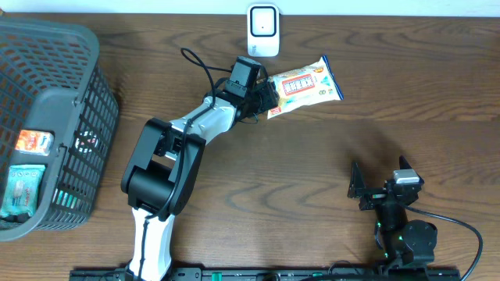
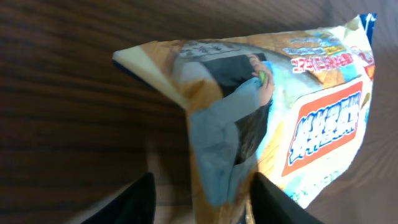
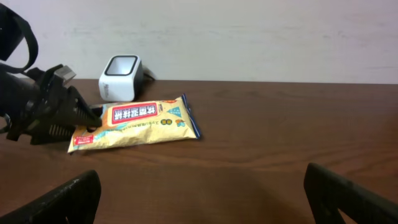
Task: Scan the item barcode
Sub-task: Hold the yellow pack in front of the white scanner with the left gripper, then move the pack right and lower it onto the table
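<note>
Noted: the snack packet point(image 1: 306, 84) lies flat on the worktop point(image 1: 375, 148), printed face up, just beside the scanner point(image 1: 263, 30); handy for showing its barcode, I judge. My left tool point(image 1: 264, 99) straddles its near end, half-closed; cannot tell whether it pinches. The left arm point(image 1: 199, 121) reaches long and low. My right tool point(image 3: 202, 193) gapes wide, empty, well apart.

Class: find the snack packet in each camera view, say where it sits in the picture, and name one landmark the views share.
Overhead: snack packet upper centre, just below and right of the white scanner.
Left wrist: snack packet fills the right half of the frame.
Right wrist: snack packet left of centre, in front of the white scanner.
Shared landmark: the left tool at the packet's end, seen in all three views.
</note>
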